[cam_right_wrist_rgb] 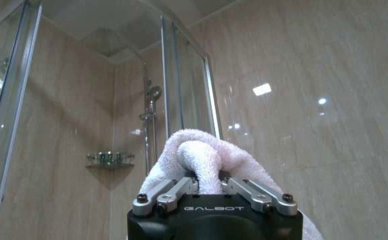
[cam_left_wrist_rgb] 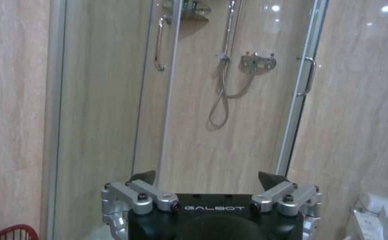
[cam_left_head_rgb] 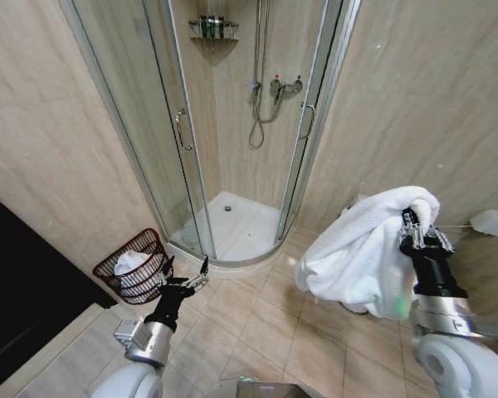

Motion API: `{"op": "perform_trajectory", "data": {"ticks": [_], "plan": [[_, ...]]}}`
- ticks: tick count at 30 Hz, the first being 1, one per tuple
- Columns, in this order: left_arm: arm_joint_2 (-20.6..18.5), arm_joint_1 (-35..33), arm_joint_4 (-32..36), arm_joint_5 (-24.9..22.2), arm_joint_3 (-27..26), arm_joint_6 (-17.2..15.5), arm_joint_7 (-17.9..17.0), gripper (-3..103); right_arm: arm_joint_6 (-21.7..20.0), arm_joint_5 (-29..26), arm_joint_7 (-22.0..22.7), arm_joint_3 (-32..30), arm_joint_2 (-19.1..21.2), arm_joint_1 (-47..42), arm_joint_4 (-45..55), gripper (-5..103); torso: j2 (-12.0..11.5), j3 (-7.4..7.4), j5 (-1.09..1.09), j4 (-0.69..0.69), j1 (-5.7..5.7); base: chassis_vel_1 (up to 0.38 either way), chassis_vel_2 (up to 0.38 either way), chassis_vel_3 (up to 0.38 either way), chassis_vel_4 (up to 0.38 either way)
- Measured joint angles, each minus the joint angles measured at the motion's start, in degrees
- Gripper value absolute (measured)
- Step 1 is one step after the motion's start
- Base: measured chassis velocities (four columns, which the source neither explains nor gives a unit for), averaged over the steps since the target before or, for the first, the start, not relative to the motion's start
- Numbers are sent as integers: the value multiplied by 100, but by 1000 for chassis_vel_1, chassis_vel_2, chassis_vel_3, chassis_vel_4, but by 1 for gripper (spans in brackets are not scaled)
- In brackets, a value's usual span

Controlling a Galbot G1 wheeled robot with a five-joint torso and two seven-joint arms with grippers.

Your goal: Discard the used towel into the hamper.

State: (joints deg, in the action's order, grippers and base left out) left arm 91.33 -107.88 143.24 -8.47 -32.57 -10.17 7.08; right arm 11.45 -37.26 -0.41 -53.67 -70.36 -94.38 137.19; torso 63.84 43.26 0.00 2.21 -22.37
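A white towel (cam_left_head_rgb: 361,249) hangs in a bunch from my right gripper (cam_left_head_rgb: 413,222), which is shut on its upper fold at the right, raised well above the floor. The right wrist view has the towel (cam_right_wrist_rgb: 197,155) pinched between the fingers (cam_right_wrist_rgb: 180,187). The hamper (cam_left_head_rgb: 135,267), a dark reddish-brown woven basket, stands on the floor at the left against the wall, with white cloth inside it. My left gripper (cam_left_head_rgb: 195,278) hovers open just right of the hamper, empty. In the left wrist view its fingers (cam_left_wrist_rgb: 144,177) spread wide and the hamper rim (cam_left_wrist_rgb: 10,232) peeks in at a corner.
A glass shower enclosure (cam_left_head_rgb: 232,124) with a white tray (cam_left_head_rgb: 232,228) fills the corner ahead, its doors apart. Beige tiled walls stand on both sides and a dark panel (cam_left_head_rgb: 17,282) lies at the far left. Tiled floor (cam_left_head_rgb: 257,323) stretches between hamper and towel.
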Motion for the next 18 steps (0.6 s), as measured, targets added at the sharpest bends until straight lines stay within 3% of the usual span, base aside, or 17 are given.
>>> {"op": "perform_trajectory", "data": {"ticks": [18], "plan": [[0, 0, 0, 0, 0, 0, 0, 100, 33, 23, 15, -20, -24, -48, 13, 13, 610, 334, 0, 0, -275, 0, 0, 0, 0]]}}
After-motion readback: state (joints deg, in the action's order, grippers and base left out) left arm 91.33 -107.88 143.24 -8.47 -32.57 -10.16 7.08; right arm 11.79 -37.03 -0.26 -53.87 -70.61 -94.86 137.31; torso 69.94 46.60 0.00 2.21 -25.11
